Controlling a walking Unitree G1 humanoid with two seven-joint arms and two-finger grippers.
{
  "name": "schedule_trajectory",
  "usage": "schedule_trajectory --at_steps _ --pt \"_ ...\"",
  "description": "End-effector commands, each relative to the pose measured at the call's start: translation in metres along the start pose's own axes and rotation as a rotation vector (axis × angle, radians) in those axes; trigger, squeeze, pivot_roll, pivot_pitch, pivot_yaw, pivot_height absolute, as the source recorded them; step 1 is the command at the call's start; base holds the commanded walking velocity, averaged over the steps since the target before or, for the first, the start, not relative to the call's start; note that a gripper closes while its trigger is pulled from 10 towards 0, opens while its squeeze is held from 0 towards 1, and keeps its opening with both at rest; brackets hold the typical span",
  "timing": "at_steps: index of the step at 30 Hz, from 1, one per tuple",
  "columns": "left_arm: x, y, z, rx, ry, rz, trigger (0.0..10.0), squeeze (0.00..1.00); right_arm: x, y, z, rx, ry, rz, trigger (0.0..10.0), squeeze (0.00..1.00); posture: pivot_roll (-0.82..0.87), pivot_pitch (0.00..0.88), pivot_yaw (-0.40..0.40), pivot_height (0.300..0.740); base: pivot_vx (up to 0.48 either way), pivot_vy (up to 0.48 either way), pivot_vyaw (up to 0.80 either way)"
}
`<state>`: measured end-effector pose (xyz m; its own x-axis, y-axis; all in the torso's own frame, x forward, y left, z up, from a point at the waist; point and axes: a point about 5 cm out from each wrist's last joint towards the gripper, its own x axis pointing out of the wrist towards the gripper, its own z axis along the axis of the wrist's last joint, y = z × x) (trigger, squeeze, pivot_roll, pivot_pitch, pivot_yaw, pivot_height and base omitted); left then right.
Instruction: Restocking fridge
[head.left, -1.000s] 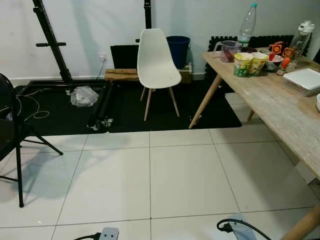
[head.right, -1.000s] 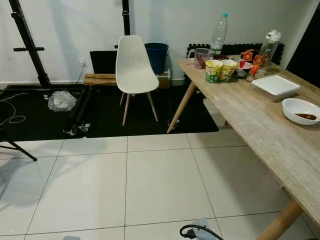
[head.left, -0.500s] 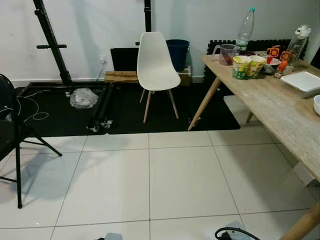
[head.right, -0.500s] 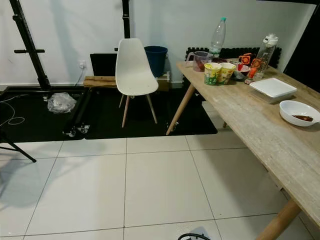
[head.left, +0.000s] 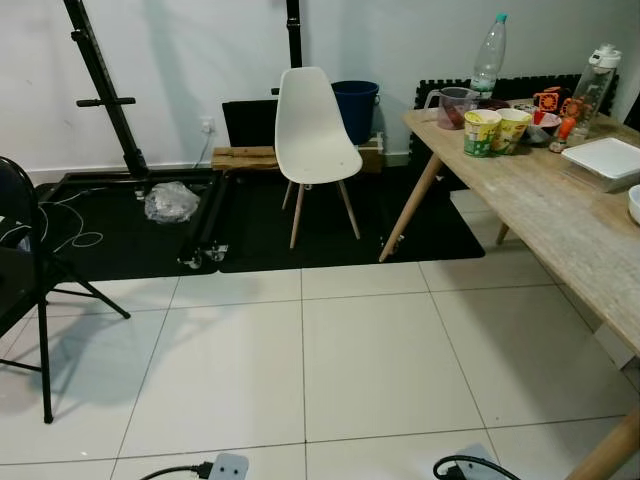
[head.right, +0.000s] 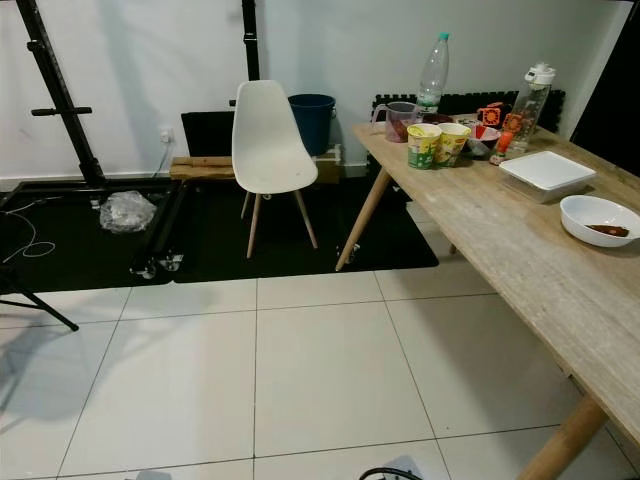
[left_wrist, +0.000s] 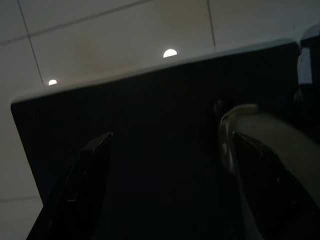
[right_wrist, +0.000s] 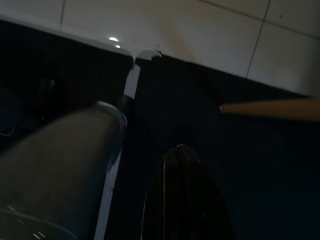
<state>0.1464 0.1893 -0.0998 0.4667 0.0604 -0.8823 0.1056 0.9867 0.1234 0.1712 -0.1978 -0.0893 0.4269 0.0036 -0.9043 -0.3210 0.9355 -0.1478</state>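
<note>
Ahead: wooden table (head.right: 520, 250) (food items) | both grippers hang idle, left open, right closed

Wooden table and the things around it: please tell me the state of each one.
Wooden table: standing, loaded at far end.
Plastic bottle: upright, capped.
Two paper cups: upright, side by side.
White bowl: upright, dark remains inside.
White tray: lying flat.
White chair: upright, unoccupied.

The left gripper (left_wrist: 165, 185) is seen in deep shade in its wrist view, with its two black fingers (left_wrist: 82, 185) held well apart. In the right wrist view, both dark fingers (right_wrist: 185, 200) of the right gripper are made out, closed together.
</note>
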Motion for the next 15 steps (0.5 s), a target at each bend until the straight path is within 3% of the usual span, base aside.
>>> schedule_trajectory --at_steps 1,5,10,15 --pt "0.0 0.005 0.002 0.041 -0.006 0.005 10.0 0.0 0.001 -0.001 0.01 -0.022 -0.01 0.0 10.0 0.0 -0.01 0.0 -0.004 0.74 0.0 0.0 0.0" --pt "0.001 0.002 0.01 0.059 -0.027 -0.011 10.0 0.0 0.001 -0.005 0.019 -0.022 -0.029 -0.008 10.0 0.0 0.0 0.0 -0.009 0.74 0.0 0.0 0.0" --pt "0.002 -0.001 0.016 0.087 -0.04 -0.024 10.0 0.0 0.0 -0.005 0.014 -0.023 -0.03 -0.017 10.0 0.0 0.02 0.0 -0.022 0.74 0.0 0.0 0.0" --pt "0.0 0.001 0.007 0.065 -0.033 -0.021 10.0 0.0 0.0 -0.008 0.009 0.126 -0.053 -0.059 10.0 0.0 -0.02 0.0 0.018 0.74 0.0 0.0 0.0"
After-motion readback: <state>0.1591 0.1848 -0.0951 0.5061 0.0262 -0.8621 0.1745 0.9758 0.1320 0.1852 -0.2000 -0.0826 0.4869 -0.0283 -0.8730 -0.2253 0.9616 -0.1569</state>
